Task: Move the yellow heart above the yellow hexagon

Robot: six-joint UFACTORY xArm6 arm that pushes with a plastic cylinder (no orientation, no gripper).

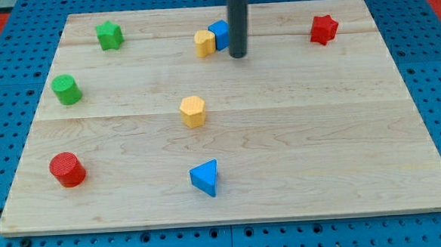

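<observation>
Tip [237, 55], gripperless, stood right of blue block [220, 33] abutting yellow heart [205, 42], beyond yellow hexagon [193, 110]; positioned for leftward push.

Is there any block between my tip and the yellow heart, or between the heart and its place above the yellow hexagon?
Yes: a blue block sits between my tip and the yellow heart, touching the heart. The board between the heart and the yellow hexagon looks free.
</observation>
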